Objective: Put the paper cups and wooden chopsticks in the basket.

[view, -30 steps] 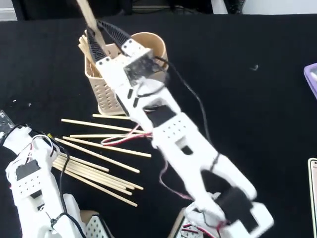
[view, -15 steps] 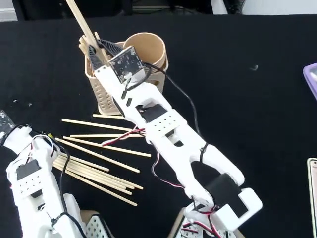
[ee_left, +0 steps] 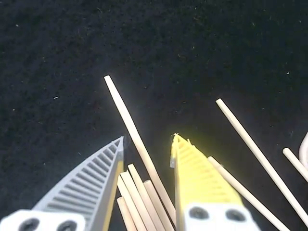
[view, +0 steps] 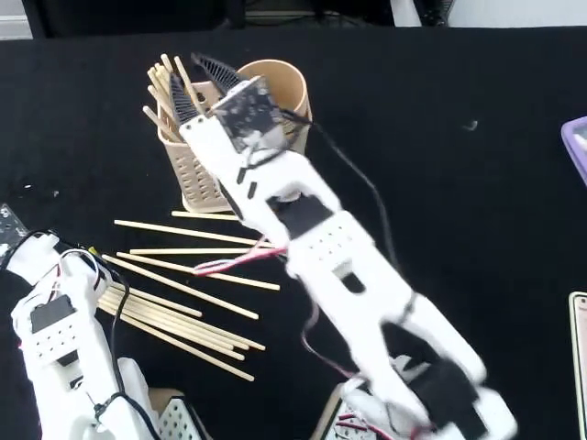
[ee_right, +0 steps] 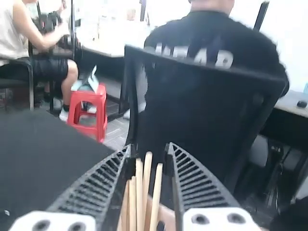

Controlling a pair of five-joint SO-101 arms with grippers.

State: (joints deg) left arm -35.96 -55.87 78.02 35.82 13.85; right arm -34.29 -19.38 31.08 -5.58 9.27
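Basket: a beige perforated basket (view: pixel 191 170) stands upright on the black table (view: pixel 459 229).
Paper cup: one paper cup (view: pixel 280 82) sits in the basket, mouth up.
Standing chopsticks: a bundle of wooden chopsticks (view: pixel 163 81) stands on end in the basket beside the cup, with the tips fanning out above the rim.
Loose chopsticks: more chopsticks (view: pixel 183 316) lie flat on the table on the side of the basket toward the arm bases. A few single sticks lie nearer the basket, and a packed bunch lies farther from it.
Right gripper: the right gripper (ee_right: pixel 148 147) is above the basket, over the standing bundle. Its black fingers are spread and released, and the stick tips rise into the gap between them.
Left gripper: the left gripper (ee_left: pixel 147 139) is well apart from the basket, low over the loose chopsticks. Its fingers are spread and clasp nothing, with several sticks lying on the table between the grey finger and the yellow one.
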